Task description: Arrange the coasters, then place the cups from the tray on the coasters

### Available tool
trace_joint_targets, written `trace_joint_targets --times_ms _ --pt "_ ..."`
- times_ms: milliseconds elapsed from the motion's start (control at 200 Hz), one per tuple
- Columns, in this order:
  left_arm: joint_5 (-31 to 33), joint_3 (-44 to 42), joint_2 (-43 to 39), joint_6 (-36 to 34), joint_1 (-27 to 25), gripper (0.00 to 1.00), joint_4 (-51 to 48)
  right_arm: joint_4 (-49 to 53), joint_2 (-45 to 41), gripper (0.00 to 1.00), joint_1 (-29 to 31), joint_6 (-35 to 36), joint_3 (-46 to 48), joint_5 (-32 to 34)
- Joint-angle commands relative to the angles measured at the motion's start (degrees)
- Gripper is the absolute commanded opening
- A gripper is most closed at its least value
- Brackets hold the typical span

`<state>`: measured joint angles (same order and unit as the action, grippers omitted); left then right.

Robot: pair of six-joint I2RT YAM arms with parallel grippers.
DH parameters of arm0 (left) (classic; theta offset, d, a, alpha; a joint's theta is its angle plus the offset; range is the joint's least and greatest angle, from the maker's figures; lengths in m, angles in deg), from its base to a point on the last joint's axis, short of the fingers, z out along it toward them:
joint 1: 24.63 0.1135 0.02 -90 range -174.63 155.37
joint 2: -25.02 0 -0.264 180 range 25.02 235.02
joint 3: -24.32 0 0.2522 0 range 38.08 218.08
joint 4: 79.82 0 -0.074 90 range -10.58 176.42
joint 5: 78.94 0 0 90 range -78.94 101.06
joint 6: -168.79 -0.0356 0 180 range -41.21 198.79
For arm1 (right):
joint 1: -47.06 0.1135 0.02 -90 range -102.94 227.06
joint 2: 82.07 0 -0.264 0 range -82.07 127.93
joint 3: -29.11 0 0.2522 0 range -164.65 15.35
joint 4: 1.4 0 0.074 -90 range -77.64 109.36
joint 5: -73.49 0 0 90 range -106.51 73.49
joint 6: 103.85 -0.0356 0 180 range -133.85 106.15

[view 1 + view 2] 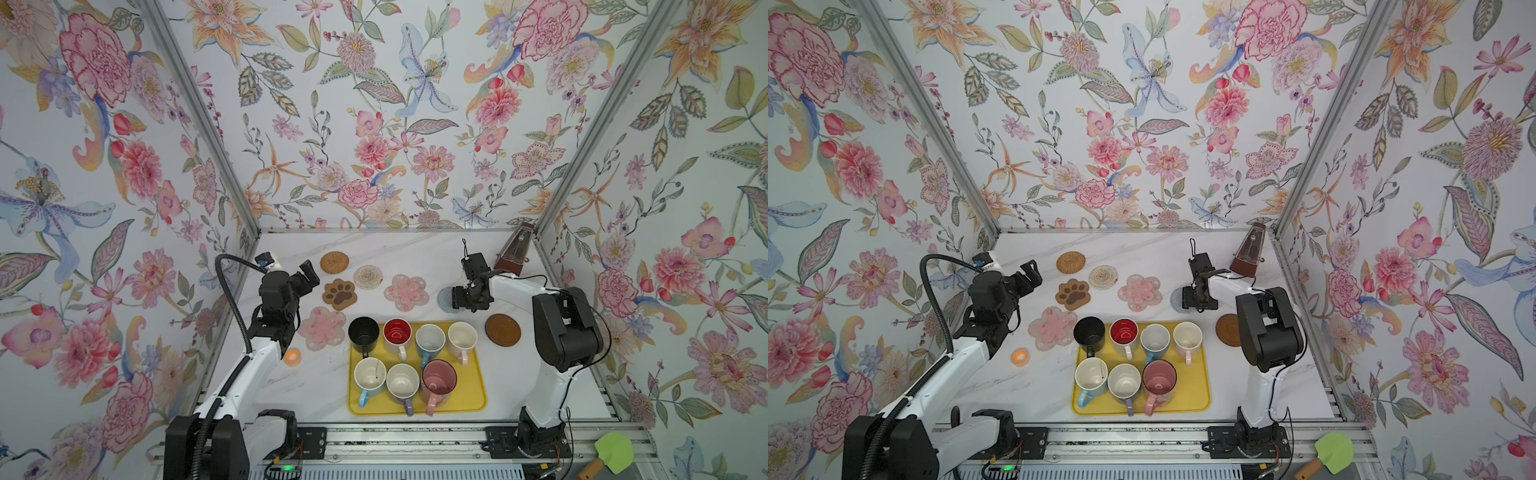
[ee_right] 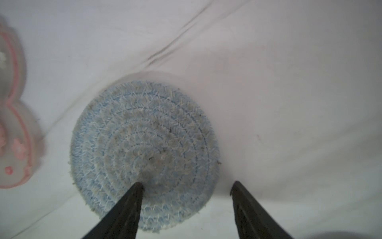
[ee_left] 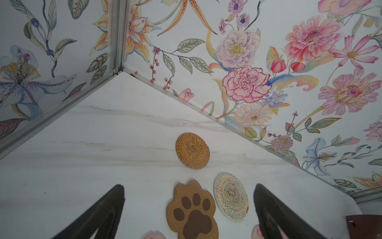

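Note:
Several coasters lie on the white table: tan woven [image 1: 334, 262], cream [image 1: 368, 276], brown paw [image 1: 339, 294], two pink flowers [image 1: 406, 292] [image 1: 322, 328], grey-blue [image 1: 445, 298] and a dark brown disc [image 1: 503, 329]. Several cups, among them black [image 1: 363, 331], red-inside [image 1: 397, 332] and pink [image 1: 439, 376], stand on the yellow tray [image 1: 473, 395]. My right gripper [image 2: 188, 183] is open and low over the grey-blue coaster [image 2: 144, 149], one fingertip [image 2: 138, 186] on it, the other beside its rim. My left gripper [image 3: 189, 186] hangs open above the paw coaster [image 3: 192, 209], holding nothing.
A brown metronome [image 1: 513, 253] stands at the back right corner. A small orange ring [image 1: 293, 356] lies left of the tray. A green spatula [image 1: 613, 453] rests beyond the front rail. Flowered walls close in three sides.

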<state>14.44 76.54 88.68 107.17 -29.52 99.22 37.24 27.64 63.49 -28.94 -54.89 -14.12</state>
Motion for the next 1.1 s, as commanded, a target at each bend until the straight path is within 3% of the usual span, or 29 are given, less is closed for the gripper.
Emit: trace_joint_targets --times_ms 0,1096 --pt "0.86 1.71 -1.39 -0.91 0.26 0.99 -1.02 0.61 3.51 0.69 0.19 -0.68 -0.47 3.88" --pt "0.40 2.76 -2.11 -1.31 0.31 0.99 -4.48 0.35 9.46 0.70 3.26 -0.64 -7.46 0.70"
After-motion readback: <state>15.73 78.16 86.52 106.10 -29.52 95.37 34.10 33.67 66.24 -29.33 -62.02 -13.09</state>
